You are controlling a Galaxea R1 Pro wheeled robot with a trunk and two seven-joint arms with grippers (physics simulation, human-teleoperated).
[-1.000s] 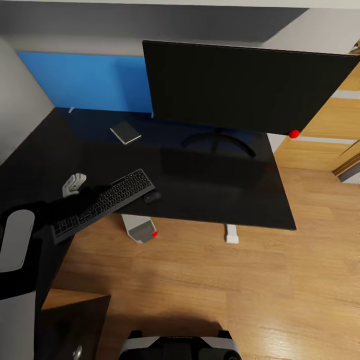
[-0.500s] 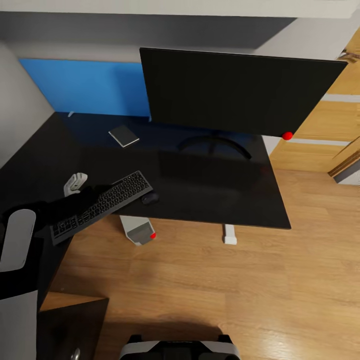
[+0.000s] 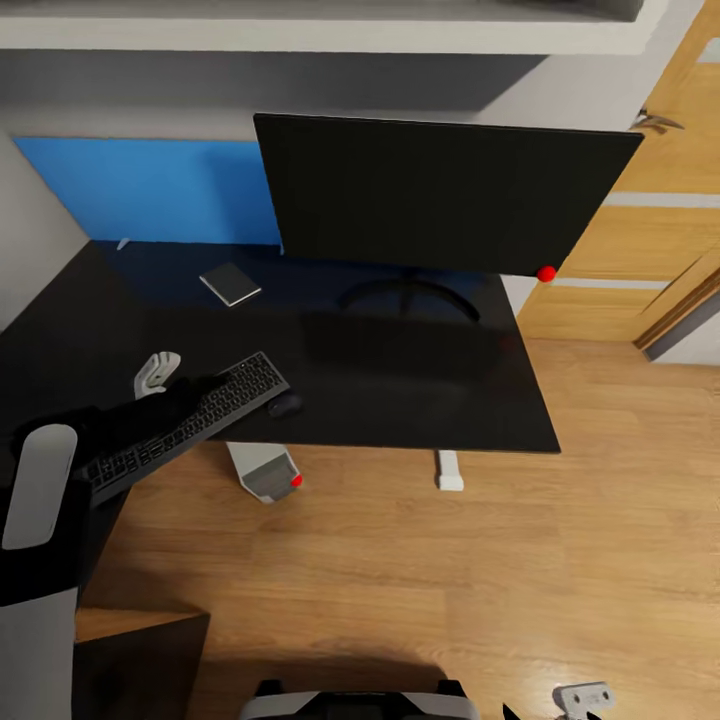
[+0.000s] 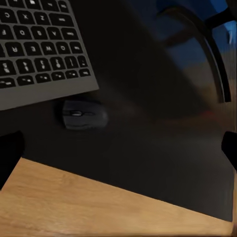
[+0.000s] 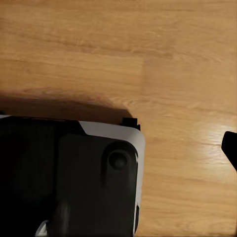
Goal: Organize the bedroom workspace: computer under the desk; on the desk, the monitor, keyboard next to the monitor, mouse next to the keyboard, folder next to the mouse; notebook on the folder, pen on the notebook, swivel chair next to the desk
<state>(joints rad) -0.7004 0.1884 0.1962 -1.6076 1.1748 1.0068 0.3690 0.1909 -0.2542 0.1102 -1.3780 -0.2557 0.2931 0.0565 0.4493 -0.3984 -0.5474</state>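
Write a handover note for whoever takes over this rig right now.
Left hand: open, above the desk by the mouse and keyboard.
Right hand: low at the robot's side, state unclear.
Done: monitor on desk, computer under it, keyboard and mouse side by side.
Left: folder beside mouse, notebook (now at the desk's back) onto it, pen on top, chair to desk.

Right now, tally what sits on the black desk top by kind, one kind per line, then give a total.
Monitor: 1
Keyboard: 1
Mouse: 1
Notebook: 1
Total: 4 on the desk
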